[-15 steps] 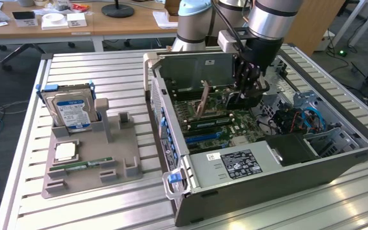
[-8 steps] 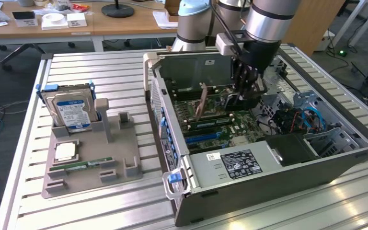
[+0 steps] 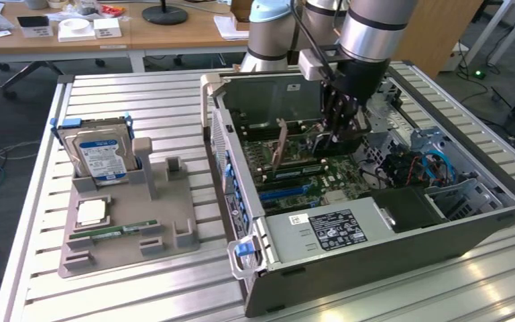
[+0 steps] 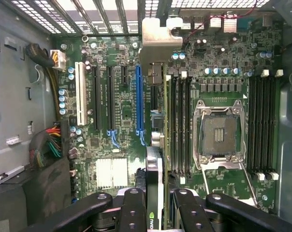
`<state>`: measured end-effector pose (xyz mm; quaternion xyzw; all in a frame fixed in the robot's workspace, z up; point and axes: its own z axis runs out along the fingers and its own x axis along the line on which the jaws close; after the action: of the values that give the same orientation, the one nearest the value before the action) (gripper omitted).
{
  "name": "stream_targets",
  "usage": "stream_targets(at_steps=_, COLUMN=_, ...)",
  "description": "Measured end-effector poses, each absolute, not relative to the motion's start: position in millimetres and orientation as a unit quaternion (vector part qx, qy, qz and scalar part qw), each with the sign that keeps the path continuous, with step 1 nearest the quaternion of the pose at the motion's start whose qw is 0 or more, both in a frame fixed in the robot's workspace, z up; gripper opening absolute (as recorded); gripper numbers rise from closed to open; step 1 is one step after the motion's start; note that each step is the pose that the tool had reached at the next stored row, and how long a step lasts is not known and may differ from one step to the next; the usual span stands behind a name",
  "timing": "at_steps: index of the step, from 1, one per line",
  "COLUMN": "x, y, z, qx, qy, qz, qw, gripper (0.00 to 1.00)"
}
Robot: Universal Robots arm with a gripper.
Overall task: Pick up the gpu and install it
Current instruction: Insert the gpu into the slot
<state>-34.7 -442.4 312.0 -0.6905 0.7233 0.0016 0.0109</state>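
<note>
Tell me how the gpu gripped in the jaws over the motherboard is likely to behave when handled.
Probably stiff: the gpu runs straight, edge-on, from the jaws to its silver bracket without sagging. Likely fragile, being a thin circuit card. It may pivot if nudged, since the jaws grip only one end.

Hard drive [image 3: 102, 158], memory stick [image 3: 115, 231] on gray holder [image 3: 174, 212].

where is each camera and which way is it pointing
Exterior view: off the arm, above the table, looking down into the open computer case; the arm reaches into it.
Wrist view: on the wrist, looking along the pincer onto the motherboard; its fingers clamp the gpu.
Both show the motherboard and the pincer.
</note>
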Motion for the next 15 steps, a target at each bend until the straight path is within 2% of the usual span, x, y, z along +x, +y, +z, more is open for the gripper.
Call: stream_targets(at_steps=15, x=-38.9, y=-445.8, z=307.1, qx=-0.691, qy=0.722, qz=0.002, qw=0.011, gripper=0.27)
